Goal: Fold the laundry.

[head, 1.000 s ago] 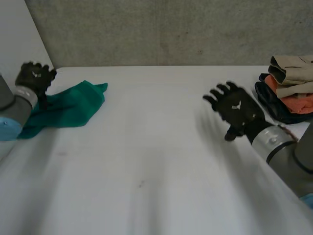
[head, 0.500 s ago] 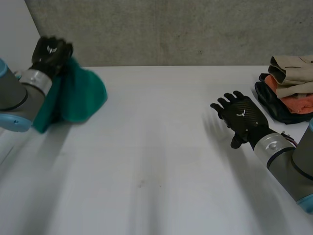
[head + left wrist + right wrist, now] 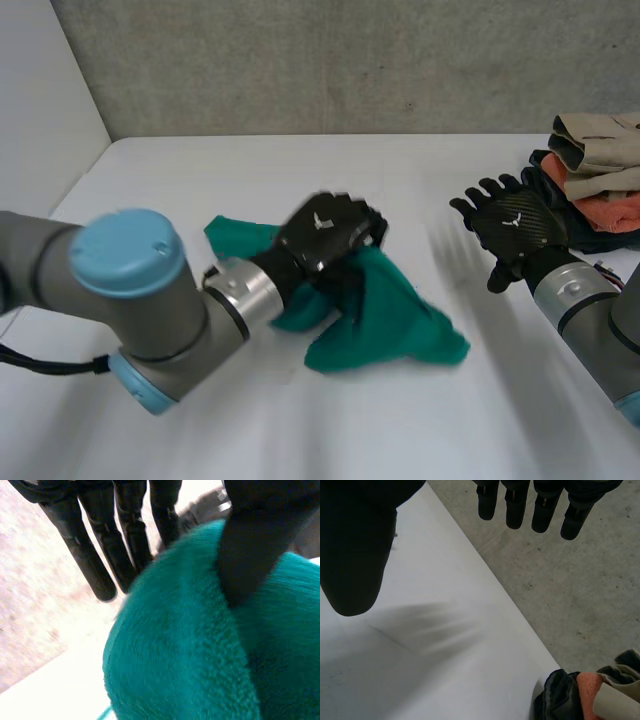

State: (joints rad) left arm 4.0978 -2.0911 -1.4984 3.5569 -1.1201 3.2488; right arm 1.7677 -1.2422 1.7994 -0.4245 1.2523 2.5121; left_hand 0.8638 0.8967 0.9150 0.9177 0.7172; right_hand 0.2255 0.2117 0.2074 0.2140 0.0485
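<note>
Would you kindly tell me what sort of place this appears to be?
Most likely a robotics lab or test bench, not a home: a bare white table against a rough concrete wall, a pile of clothes at the table's right side, and the left hand gripping a green cloth.

A teal-green fleecy cloth (image 3: 390,325) lay crumpled near the middle of the white table (image 3: 250,180). One end was bunched in the grip of the left hand (image 3: 325,235), and the rest spread in loose folds to a pointed corner. At the table's far right sat a stack of folded clothes (image 3: 595,180): beige on top, orange beneath, dark at the bottom.
</note>
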